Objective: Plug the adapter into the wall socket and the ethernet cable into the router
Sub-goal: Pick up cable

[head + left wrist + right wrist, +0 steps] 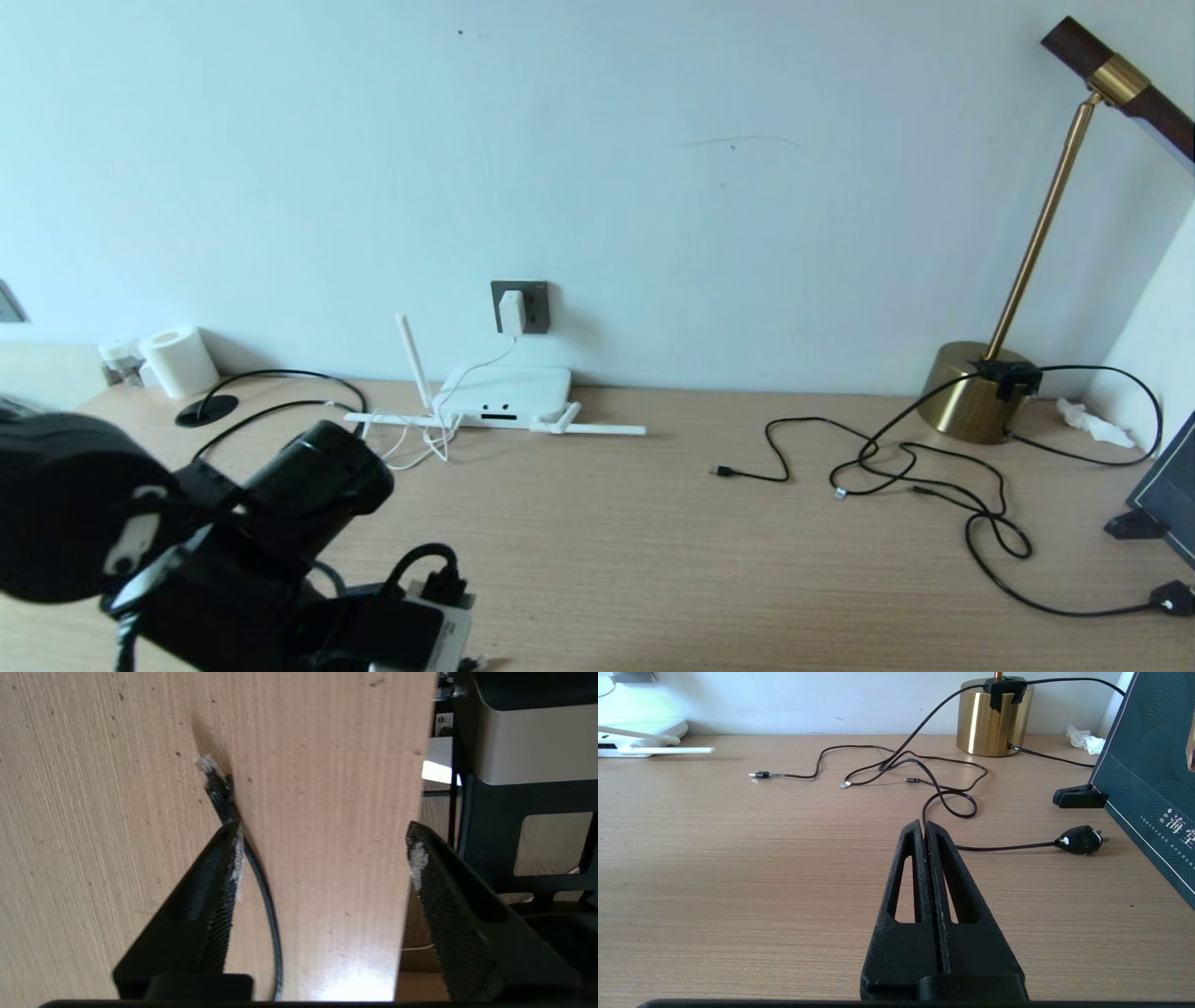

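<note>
Hovering low over the near-left desk (653, 560) edge: left gripper (322, 854), fingers spread wide, gripping nothing. Lying just beside one finger (219, 882): ethernet cable (268, 896), clear-tipped plug flat on the wood. Resting against the wall further back: router (504, 397), antennas splayed along the desk. Sitting plugged in just above it: adapter (512, 312) in wall socket (535, 306), white cord drooping to the router. Staying low over the desk: right gripper (926, 828), fingers pressed together, holding nothing, thin black cables (943, 798) just beyond.
</note>
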{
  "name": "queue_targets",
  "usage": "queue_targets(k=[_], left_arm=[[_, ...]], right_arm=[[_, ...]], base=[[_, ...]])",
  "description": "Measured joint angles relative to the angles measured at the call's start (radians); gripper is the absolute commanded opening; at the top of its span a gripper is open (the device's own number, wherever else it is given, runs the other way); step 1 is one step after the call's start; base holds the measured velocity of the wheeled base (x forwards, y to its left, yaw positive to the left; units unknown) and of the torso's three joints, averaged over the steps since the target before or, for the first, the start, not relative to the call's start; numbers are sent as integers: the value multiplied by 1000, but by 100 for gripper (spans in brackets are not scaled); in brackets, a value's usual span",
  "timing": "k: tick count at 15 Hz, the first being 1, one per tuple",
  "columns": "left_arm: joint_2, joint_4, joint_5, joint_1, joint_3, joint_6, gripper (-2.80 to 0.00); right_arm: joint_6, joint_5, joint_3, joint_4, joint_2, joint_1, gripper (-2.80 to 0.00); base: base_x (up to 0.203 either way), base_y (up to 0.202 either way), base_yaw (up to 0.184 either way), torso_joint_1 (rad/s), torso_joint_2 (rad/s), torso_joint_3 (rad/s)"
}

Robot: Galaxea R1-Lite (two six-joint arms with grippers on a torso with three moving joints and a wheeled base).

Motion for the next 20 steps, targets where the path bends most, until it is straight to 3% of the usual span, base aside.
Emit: queue_targets(k=[9,20], left_arm=[[214,114,25,21,-212,8,0],[316,82,47,59,-265,5,0]], right_arm=[[0,0,0,0,0,0,-280],[0,0,0,0,0,0,-280]], base=[[0,0,0,0,0,0],[0,0,0,0,0,0]])
